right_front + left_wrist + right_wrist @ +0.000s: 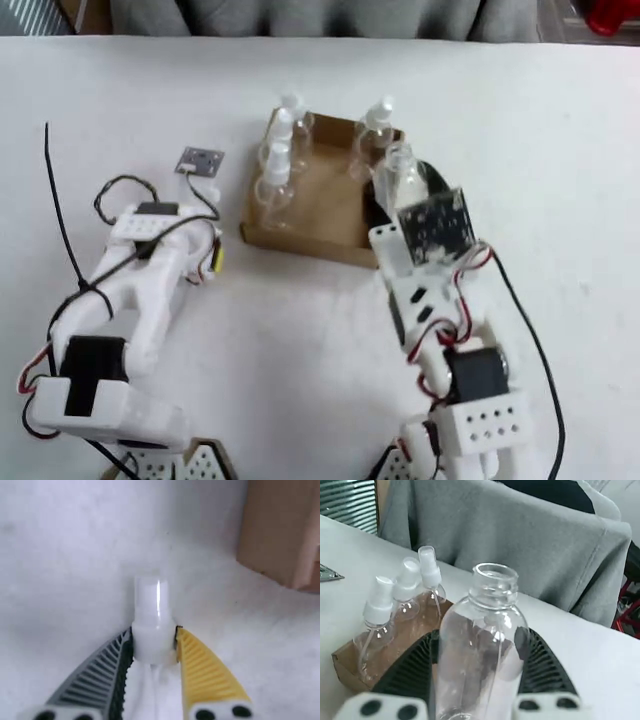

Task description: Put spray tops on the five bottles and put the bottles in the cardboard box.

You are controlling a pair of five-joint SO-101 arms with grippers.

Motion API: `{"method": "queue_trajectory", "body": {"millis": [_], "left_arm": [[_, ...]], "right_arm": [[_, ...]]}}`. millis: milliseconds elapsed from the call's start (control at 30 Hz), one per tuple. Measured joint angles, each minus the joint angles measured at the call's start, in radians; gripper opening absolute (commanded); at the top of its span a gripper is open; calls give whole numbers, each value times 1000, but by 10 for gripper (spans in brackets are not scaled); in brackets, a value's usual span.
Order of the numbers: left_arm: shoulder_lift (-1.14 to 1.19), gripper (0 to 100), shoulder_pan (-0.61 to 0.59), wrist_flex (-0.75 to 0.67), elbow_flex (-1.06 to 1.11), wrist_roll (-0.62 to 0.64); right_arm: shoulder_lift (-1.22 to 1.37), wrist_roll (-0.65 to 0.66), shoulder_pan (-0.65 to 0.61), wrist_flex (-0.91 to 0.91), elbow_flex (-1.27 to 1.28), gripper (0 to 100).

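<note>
Right gripper (479,645) is clamped on the uncapped bottle (492,595), held upright at the box (300,240) edge with its neck exposed for a top. Left gripper (154,639) pinches the spray top (152,605) beside the box, apparently ready for fitting. Capped bottles (277,175) stand inside the box.

Capped bottles (275,185) crowd box (300,243) edges — middle open.

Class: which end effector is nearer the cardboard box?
Right. Right end effector holds a bottle at the cardboard box's edge; left end effector, gripping a spray top, sits apart.
</note>
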Motion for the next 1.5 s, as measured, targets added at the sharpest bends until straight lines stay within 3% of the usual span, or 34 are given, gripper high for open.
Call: {"method": "queue_trajectory", "body": {"millis": [100, 267, 333, 500, 767, 1033, 1300, 1500], "left_arm": [[0, 20, 0, 0, 0, 0], [0, 20, 0, 0, 0, 0], [0, 20, 0, 0, 0, 0], [0, 20, 0, 0, 0, 0], [0, 20, 0, 0, 0, 0], [0, 20, 0, 0, 0, 0], [0, 20, -6, 0, 0, 0], [-160, 21, -114, 12, 0, 25]], "right_arm": [[-34, -66, -11, -18, 3, 15], [-51, -327, -11, -23, 6, 15], [-54, -358, -11, -23, 25, 15], [-127, -341, -64, -23, 129, 15], [-485, -227, -316, -23, 371, 15], [-471, -219, -423, -69, 399, 15], [-506, -218, -456, -83, 548, 15], [-509, -218, -459, -84, 557, 15]]}}
